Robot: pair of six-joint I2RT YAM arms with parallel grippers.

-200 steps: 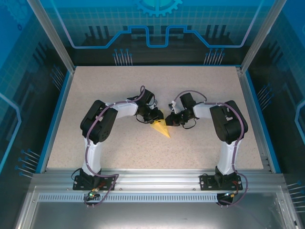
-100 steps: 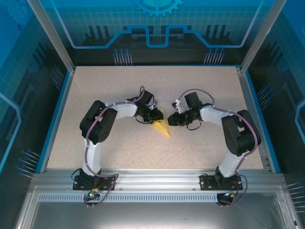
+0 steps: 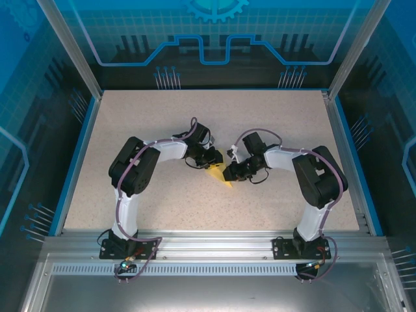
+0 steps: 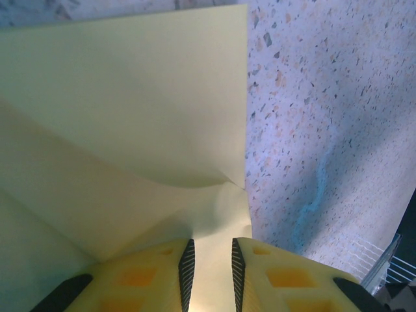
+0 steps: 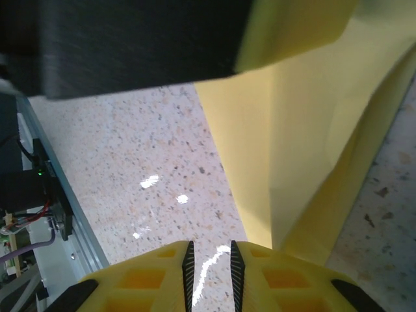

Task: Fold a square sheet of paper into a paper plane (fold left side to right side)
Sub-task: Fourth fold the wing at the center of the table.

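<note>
Top: right gripper (image 3: 229,172) has swung back in from 3 o'clock to the square sheet of paper (image 3: 223,179) (creased wedge, mid-table); left gripper (image 3: 210,158) stays at its 11 o'clock end. Left wrist: jaws a slit apart on yellow, pinch or press, can't tell. Right wrist: slit-open over bare table (image 5: 130,143), nothing held, likely lining up the next crease.
</note>
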